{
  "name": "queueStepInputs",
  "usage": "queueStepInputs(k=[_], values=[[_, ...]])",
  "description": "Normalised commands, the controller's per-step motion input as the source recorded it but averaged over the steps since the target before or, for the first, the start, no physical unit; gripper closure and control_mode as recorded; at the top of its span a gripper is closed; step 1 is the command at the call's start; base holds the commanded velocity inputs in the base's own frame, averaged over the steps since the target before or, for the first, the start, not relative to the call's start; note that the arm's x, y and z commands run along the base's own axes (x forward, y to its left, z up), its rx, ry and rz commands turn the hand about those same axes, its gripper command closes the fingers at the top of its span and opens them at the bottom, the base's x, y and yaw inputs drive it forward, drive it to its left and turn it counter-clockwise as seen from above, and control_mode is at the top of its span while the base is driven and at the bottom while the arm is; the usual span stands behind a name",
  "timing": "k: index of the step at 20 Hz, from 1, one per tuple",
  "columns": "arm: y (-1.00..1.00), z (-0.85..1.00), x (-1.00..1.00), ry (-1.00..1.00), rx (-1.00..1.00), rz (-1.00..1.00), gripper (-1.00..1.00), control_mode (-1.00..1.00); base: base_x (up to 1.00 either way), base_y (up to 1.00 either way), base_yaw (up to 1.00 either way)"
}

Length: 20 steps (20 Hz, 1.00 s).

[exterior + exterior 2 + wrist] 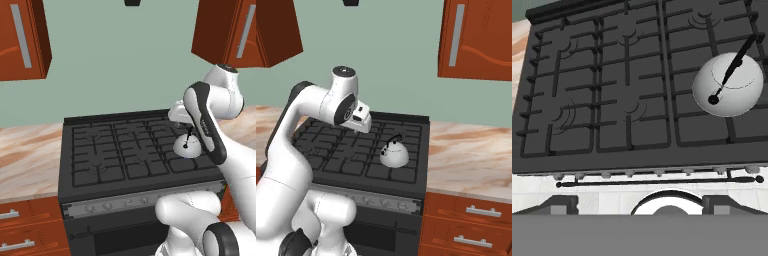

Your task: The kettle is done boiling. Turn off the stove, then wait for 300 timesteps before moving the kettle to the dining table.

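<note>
The kettle [186, 146] [394, 154] [728, 85], a small silver dome with a thin black handle, sits on the front right burner of the black stove [100, 150] [351, 150] [612, 75]. My gripper [643, 204] hangs above the stove's front edge and looks down on the grates. It is open, its two dark fingertips [559, 205] stand far apart and nothing is between them. The kettle lies ahead of it and to the right, apart from the fingers. The grey knob strip [125, 202] [386, 202] [657, 173] runs along the stove's front. The dining table is out of view.
Marbled wall counters flank the stove, one on the left [27, 155] and one on the right [471, 155]. Red-brown upper cabinets [22, 37] [476, 40] hang above both sides. Drawers with silver handles [471, 225] sit under the right counter.
</note>
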Motion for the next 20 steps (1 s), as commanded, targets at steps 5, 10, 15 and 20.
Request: queueStepInputs(k=[5, 10, 15, 20], values=[[-0.26, -0.01, -0.32, -0.04, 0.09, -0.06, -1.00, -1.00, 0.00, 0.00, 0.00], [-0.24, -0.03, -0.40, -0.05, 0.09, -0.08, -1.00, -1.00, 0.00, 0.00, 0.00], [-0.17, -0.10, -0.44, -0.06, 0.07, -0.11, -1.00, -1.00, 0.00, 0.00, 0.00], [-0.13, -0.10, -0.41, -0.10, 0.05, -0.12, -1.00, -1.00, 0.00, 0.00, 0.00]])
